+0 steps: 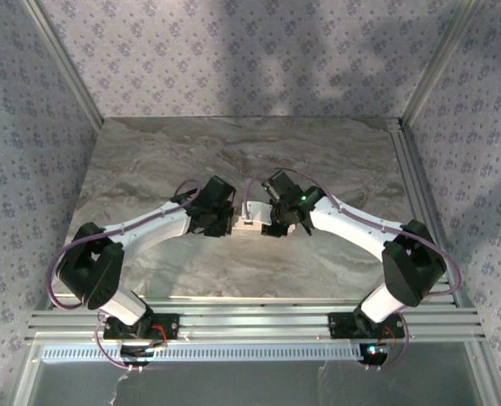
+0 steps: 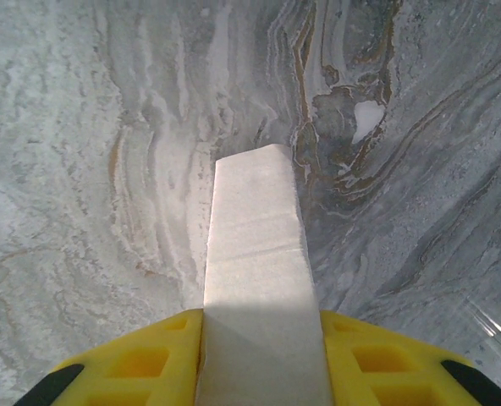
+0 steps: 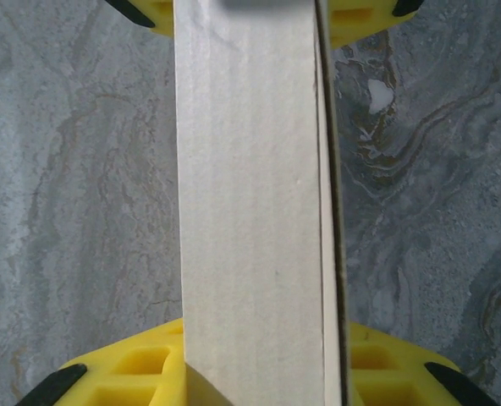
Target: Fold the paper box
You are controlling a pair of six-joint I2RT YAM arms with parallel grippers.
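White paper box [image 1: 249,216] over marble table [image 1: 335,161], left hand [image 1: 228,224] and right hand [image 1: 270,225] clamped on it

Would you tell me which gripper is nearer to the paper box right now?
Neither: both hold the paper box. The left gripper clamps its left end, the right gripper its right end.

The paper box [image 1: 249,216] is showing as a small, plain white, narrow flat rectangle of thin cardboard. I am holding it lengthwise, one end pinched in my left gripper [image 2: 263,359], the other end pinched in my right gripper [image 3: 263,364]. A thin dark seam is running along one long edge, possibly a flap not fully tucked.
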